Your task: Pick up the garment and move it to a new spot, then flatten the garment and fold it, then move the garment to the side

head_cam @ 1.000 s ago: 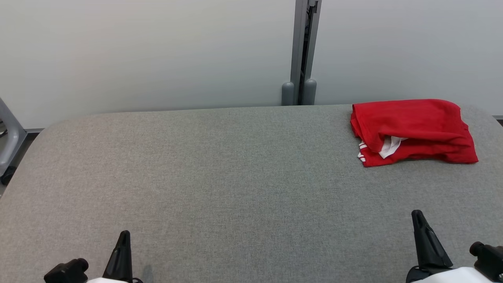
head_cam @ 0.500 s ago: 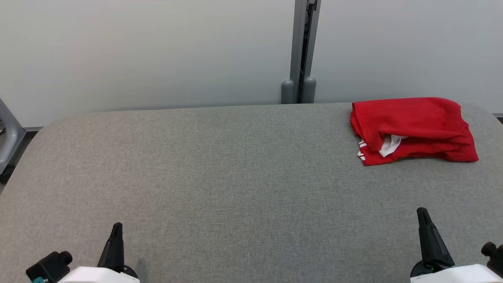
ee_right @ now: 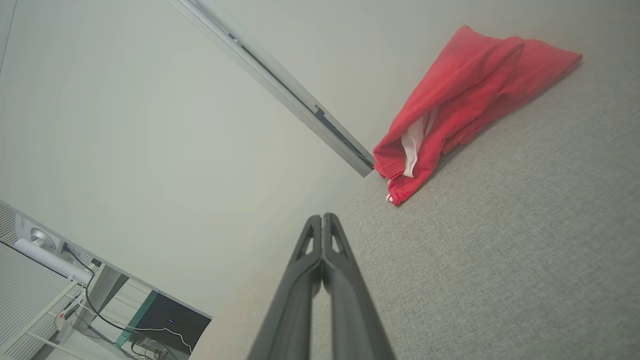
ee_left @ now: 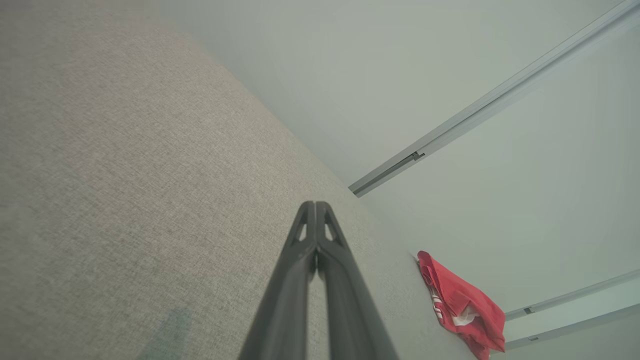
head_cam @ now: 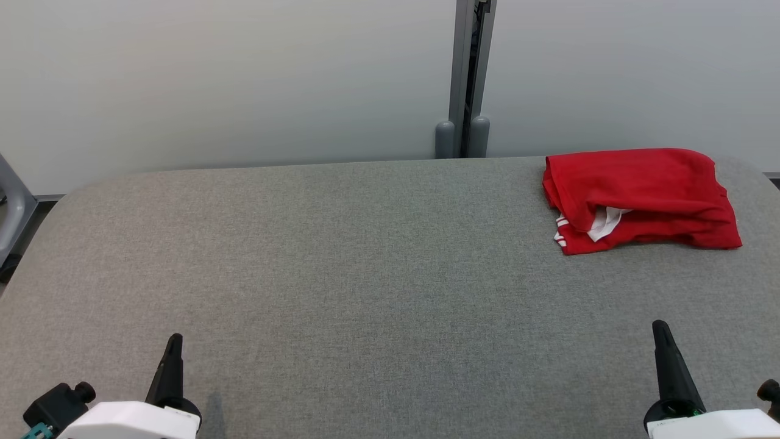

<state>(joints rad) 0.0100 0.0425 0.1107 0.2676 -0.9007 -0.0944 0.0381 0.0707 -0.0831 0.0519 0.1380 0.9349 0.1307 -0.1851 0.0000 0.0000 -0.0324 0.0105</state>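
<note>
Since each pair of dark fingers is pressed together tip to tip, both hands read as clenched, and neither has anything between its fingers. The left hand (head_cam: 174,339) sits at about 7 o'clock in the head view, over the near part of the counter (head_cam: 365,274), fingers pointing toward 12. The right hand (head_cam: 660,325) mirrors it at about 5 o'clock, leaning slightly toward 11. Each rises from a white wrist housing (head_cam: 131,421) at the bottom edge. Each wrist camera shows its own fingers meeting at the tip, with a thin slit lower down, and grey weave around them.

Outward from the hands, the counter spreads as a broad grey fabric surface with rounded far corners. The garment (head_cam: 640,189), red with a white patch showing in its folds and white stripes at one hem, lies in a rumpled, loosely folded heap at about 2 o'clock. It is near the far right corner, well apart from both hands and nearer the right one. Behind the counter stands a pale wall (head_cam: 244,79), with a grey upright rail (head_cam: 468,67) just past 12 o'clock and two rounded grey caps (head_cam: 445,139) at its foot. At 9 o'clock a grey frame (head_cam: 11,213) edges in beside the counter.
</note>
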